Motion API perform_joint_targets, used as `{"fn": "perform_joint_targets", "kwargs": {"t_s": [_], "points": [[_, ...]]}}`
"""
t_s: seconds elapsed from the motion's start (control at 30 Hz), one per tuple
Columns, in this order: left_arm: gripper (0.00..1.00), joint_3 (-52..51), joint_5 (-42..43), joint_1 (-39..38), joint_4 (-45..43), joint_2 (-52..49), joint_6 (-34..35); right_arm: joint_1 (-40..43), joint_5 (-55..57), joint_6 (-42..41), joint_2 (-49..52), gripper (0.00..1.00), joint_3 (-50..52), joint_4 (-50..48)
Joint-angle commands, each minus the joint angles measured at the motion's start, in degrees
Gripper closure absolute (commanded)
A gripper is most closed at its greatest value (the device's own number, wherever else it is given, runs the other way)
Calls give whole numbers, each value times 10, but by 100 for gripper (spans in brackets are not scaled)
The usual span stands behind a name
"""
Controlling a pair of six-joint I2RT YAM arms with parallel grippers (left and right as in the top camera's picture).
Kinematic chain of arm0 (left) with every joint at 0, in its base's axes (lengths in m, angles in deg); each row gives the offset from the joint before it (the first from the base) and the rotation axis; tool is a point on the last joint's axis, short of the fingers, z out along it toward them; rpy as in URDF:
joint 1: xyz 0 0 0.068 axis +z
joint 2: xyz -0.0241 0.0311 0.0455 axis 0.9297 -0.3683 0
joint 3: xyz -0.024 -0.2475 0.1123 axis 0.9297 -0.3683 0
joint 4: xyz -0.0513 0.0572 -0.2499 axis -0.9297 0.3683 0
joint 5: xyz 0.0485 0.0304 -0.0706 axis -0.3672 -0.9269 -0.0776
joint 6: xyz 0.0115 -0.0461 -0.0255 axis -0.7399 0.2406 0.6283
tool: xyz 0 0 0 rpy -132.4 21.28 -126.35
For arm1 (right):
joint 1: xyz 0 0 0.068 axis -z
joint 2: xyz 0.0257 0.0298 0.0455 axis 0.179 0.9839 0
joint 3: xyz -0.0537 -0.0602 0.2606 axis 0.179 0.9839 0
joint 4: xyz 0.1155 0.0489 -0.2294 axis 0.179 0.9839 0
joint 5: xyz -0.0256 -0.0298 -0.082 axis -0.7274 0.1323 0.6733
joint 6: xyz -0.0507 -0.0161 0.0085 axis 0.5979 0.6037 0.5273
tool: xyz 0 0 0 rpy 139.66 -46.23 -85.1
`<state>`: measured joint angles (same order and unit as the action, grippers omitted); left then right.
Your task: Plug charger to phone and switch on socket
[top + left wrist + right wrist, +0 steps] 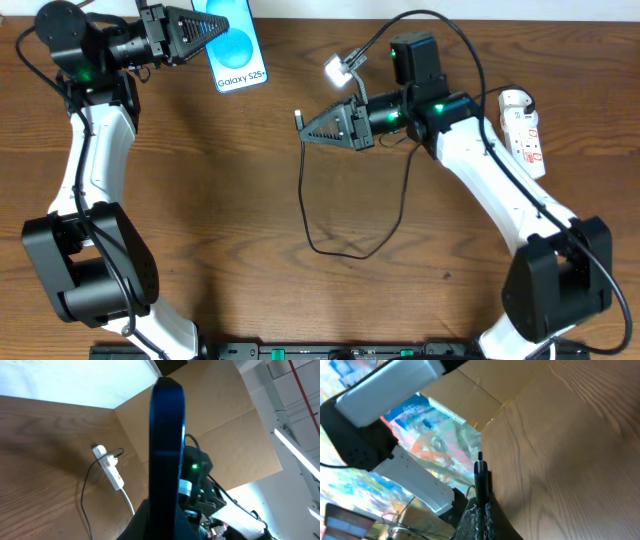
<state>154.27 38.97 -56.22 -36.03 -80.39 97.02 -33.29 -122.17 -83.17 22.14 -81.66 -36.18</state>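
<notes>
The left gripper [212,30] squeezes the slim blue-screen phone [238,50], holding it steady for plugging. The right gripper [305,128] pinches the thin black charger cable [302,190] near its tip, aimed forward. The long white socket strip [525,130] lies well apart, untouched.

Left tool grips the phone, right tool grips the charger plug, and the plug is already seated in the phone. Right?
One thing is wrong: the plug is not in the phone. The overhead view shows them apart. The left tool does grip the phone, the right tool the plug.
</notes>
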Motion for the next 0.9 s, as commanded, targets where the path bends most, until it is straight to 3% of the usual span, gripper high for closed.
{"fn": "perform_joint_targets", "kwargs": {"t_s": [0.0,0.2,0.87], "points": [[93,2,1,-5,-4,10,-5,-27,2,-41,3,99,1,-28],[93,2,1,-25,-4,10,-5,-51,36,-106,3,99,1,-110],[93,2,1,-39,-4,10,-5,-39,83,-179,31,99,1,-196]]}}
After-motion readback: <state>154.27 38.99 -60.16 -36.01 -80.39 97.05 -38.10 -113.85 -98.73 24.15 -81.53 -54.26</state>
